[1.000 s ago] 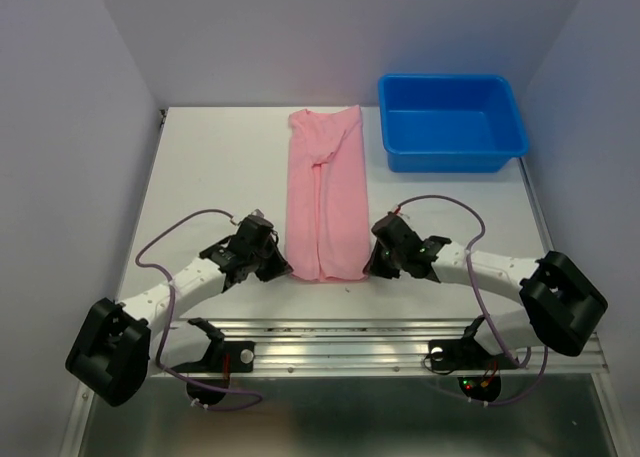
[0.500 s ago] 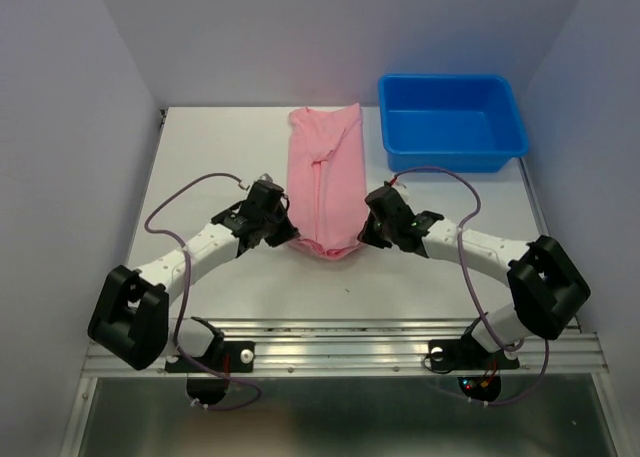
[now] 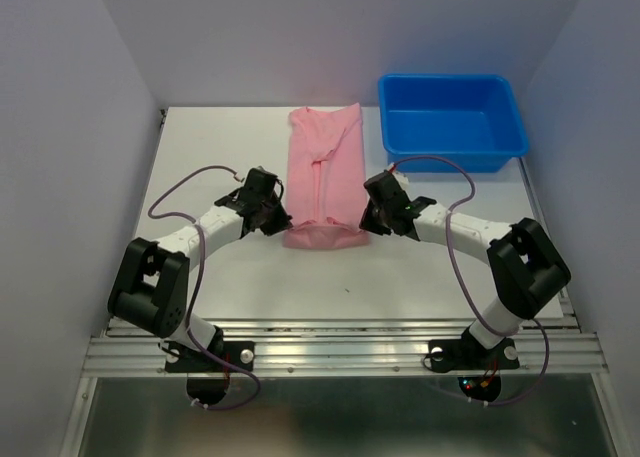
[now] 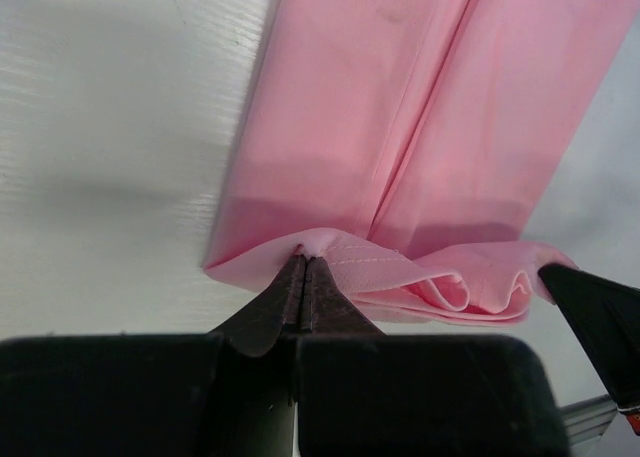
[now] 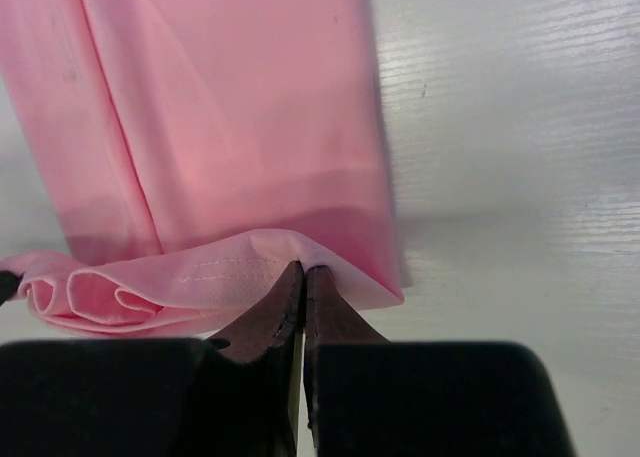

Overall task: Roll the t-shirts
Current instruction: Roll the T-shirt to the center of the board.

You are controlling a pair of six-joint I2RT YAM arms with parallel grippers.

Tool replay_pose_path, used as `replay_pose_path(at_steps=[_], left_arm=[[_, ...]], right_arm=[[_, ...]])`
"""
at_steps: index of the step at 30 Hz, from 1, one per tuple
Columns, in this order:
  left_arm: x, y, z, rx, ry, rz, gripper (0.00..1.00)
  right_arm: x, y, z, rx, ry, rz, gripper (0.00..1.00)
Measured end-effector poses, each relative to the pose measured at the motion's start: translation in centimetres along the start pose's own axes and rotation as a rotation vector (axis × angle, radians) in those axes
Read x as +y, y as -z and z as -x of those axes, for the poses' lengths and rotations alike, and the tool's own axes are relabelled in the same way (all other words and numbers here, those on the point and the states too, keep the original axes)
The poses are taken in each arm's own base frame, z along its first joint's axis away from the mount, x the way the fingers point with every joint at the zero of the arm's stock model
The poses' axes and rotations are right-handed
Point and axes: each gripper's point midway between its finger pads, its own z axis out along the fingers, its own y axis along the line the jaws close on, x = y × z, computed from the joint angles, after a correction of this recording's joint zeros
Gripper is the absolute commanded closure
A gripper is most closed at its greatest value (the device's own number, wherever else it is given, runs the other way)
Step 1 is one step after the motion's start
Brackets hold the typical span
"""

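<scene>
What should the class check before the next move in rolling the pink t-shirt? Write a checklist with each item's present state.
1. Left claw shut on the near hem of the thin light pink t-shirt: ok.
2. Right claw shut on the same hem: ok.
3. Hem turned over smoothly between the claws: not ok, loose folds bunch there.
4. Fabric ahead lying flat: ok.
5. Blue rectangular plastic bin apart from the shirt: ok.

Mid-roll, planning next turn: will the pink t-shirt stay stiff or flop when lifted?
Probably floppy: the t-shirt sags in loose folds between the left gripper and right gripper. Likely light: two pinches hold it. The roll may unravel.
</scene>
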Motion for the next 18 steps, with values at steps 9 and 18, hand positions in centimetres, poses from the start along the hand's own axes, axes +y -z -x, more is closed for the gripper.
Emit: replay_pose_path(at_steps=[9,18], left_arm=[[-0.63,-0.31,-0.02,0.02,-0.012,-0.023,1.0],[-0.6,0.17,-0.16,0.026,-0.018,-0.024,1.0]], right_arm=[[-0.14,-0.37,-0.35,0.017,0.005,-0.004,0.99],[0.13,-0.28,-0.69,0.035,0.003,0.012,0.99]])
